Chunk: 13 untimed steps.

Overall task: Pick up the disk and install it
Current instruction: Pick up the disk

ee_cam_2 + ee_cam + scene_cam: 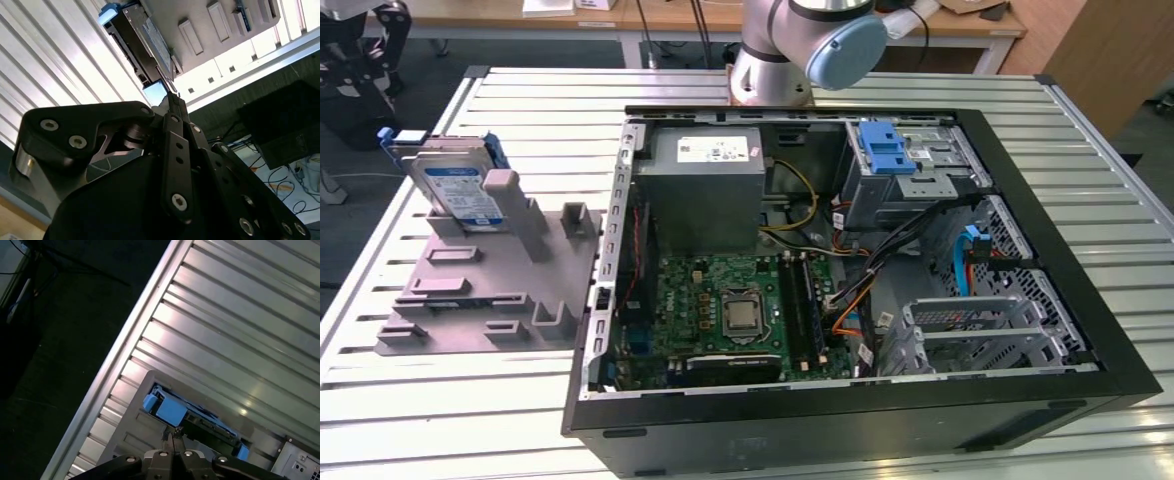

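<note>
The disk (464, 192) stands on edge in a grey holder (480, 290) on the slatted table, at the exterior view's left, its white-and-blue label facing the camera and its blue carrier around it. In both wrist views my gripper (170, 433) points towards the disk, still well away from it. Its two thin fingertips (173, 99) are pressed together, shut on nothing. The disk (145, 40) lies beyond them in the second wrist view.
An open computer case (1067, 250) lies beside the holder, with the motherboard (720, 310), a grey power-supply box (707, 190) and a metal cage with a blue latch (897, 150) inside. The arm's base (774, 60) stands behind the case. The table edge (115, 360) runs close by.
</note>
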Tool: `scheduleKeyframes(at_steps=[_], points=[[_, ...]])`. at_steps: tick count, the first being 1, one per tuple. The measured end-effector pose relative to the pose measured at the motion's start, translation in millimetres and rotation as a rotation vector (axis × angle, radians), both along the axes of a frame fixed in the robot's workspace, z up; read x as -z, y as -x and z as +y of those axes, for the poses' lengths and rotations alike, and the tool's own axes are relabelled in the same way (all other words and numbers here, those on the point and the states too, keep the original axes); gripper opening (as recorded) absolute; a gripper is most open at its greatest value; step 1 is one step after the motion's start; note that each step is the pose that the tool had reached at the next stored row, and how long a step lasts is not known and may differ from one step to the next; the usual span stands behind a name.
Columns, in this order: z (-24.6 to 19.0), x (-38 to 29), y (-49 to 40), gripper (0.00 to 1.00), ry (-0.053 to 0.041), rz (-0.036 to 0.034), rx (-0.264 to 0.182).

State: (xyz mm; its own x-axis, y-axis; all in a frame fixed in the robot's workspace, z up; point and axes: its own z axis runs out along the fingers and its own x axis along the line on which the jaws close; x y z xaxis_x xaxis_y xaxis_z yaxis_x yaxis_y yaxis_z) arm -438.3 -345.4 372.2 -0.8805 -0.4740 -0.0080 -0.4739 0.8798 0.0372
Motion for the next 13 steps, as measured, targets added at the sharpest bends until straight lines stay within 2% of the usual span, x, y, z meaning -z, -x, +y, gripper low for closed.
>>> scheduleKeyframes(at_steps=[8,13], points=[[0.0,0.0,0.0,0.11,0.0,0.0,-0.106],[0.0,0.0,0.0,0.11,0.0,0.0,-0.115]])
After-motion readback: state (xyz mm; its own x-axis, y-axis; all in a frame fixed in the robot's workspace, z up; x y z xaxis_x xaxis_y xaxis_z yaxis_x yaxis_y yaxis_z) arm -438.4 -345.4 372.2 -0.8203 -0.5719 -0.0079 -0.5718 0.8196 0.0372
